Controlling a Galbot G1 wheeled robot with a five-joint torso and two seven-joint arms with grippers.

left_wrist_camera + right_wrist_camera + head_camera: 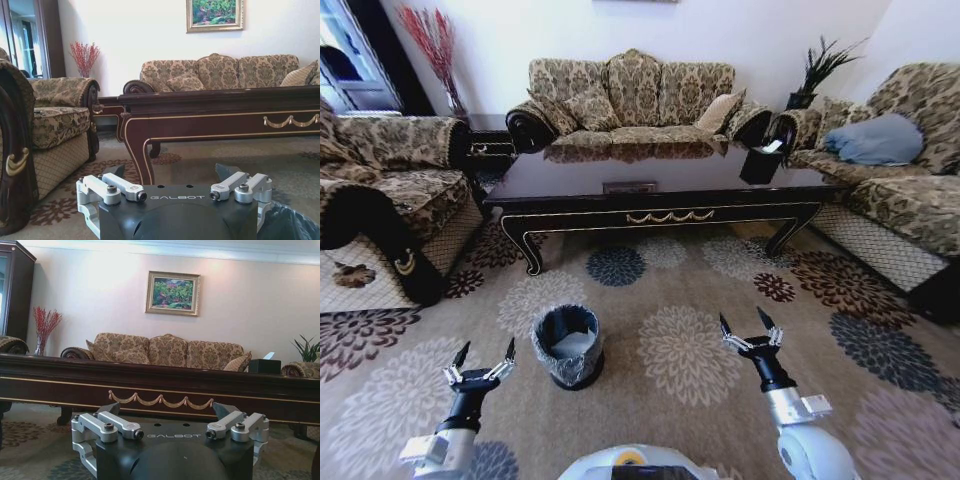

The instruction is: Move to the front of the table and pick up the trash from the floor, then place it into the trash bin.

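Note:
The dark glossy table [650, 190] with its gold scroll rail stands ahead of me on the flowered floor [690, 350]. The black trash bin [567, 345], lined with a crinkled clear bag, sits upright on the carpet between my two arms, closer to the left one. My left gripper [486, 350] hovers open just left of the bin, holding nothing. My right gripper [742, 320] hangs open over the carpet to the bin's right, also holding nothing. The left wrist view shows the open left gripper [170, 172], the table [220, 107] and the bin's rim [290, 225]. The trash is out of view.
Patterned sofas close in on the left [380, 200], behind the table [635, 100] and on the right [910, 170]. A black tissue box [762, 160] sits on the table's right end. Open carpet lies between me and the table.

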